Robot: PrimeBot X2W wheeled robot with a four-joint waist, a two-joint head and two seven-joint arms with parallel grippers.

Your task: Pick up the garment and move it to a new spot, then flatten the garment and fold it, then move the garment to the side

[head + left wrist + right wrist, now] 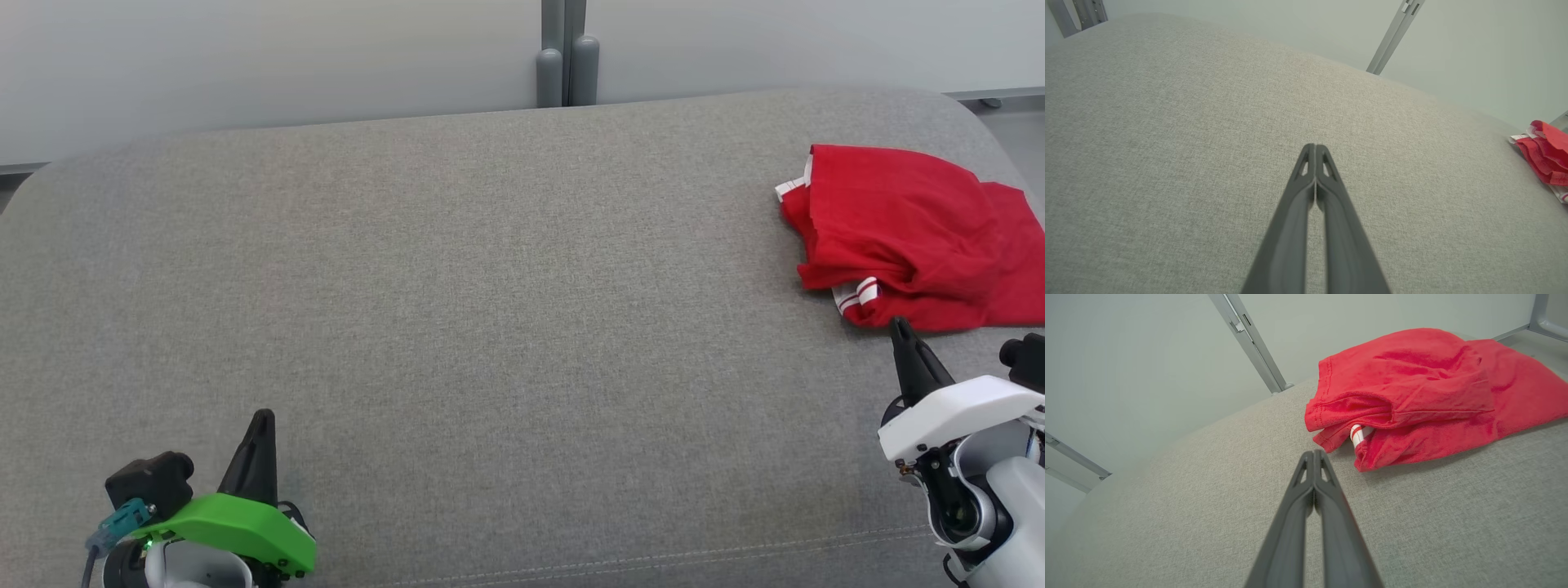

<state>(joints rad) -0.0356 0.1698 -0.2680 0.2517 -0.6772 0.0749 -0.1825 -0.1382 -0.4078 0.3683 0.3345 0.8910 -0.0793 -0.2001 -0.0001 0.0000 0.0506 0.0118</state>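
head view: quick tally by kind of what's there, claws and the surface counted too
red cloth garment with white striped trim: 1
dark two-fingered claws: 2 (left claw, right claw)
grey fabric cushioned surface: 1
total: 4

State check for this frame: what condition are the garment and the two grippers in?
garment: crumpled, not held, lying at the right end of the grey surface.
left gripper: shut, empty, far from the garment.
right gripper: shut, empty, tips just short of the garment.
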